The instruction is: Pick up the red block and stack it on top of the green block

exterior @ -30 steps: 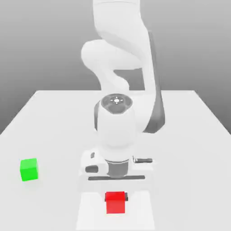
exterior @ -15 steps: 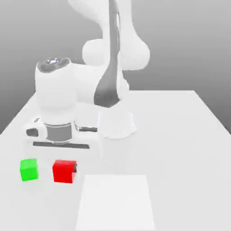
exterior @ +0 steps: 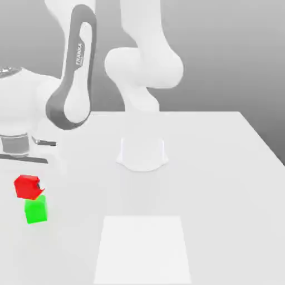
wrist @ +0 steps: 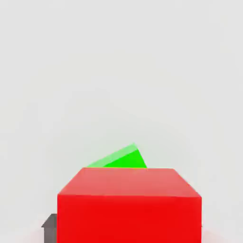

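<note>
tabletop (exterior: 222, 195) pale, room (exterior: 222, 55) grey; red block (exterior: 26, 187) above green block (exterior: 35, 210); can't tell tool's (exterior: 28, 186) opening or grip.

One word can be read: "FRANKA", the brand name, in light capital letters on the dark grey strip (exterior: 79, 54) of the white robot arm (exterior: 77, 106). It runs lengthwise along the strip, turned on its side, beyond the tabletop's far edge (exterior: 195, 113).
</note>
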{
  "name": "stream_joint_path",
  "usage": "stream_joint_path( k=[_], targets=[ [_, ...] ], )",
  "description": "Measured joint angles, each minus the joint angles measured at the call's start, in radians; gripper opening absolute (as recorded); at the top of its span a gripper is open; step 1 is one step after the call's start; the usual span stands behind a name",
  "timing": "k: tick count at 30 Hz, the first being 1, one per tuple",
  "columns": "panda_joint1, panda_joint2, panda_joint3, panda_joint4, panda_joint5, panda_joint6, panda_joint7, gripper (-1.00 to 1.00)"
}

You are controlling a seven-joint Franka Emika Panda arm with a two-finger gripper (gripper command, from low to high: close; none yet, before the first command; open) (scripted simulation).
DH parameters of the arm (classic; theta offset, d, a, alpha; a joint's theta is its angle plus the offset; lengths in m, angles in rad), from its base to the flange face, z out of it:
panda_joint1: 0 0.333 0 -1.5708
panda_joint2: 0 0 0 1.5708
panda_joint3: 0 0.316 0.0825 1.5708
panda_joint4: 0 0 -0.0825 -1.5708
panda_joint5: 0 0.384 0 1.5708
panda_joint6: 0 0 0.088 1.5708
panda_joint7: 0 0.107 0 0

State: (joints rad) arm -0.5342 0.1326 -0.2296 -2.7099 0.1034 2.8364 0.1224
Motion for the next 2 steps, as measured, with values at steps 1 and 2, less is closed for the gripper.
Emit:
stream_joint_path(
  k=[1, 2],
  targets=[
    [0.0, 0.0, 0.0, 0.0, 0.0, 0.0, 0.0, 1.0],
    [0.0, 0.0, 0.0, 0.0, 0.0, 0.0, 0.0, 1.0]
  ],
)
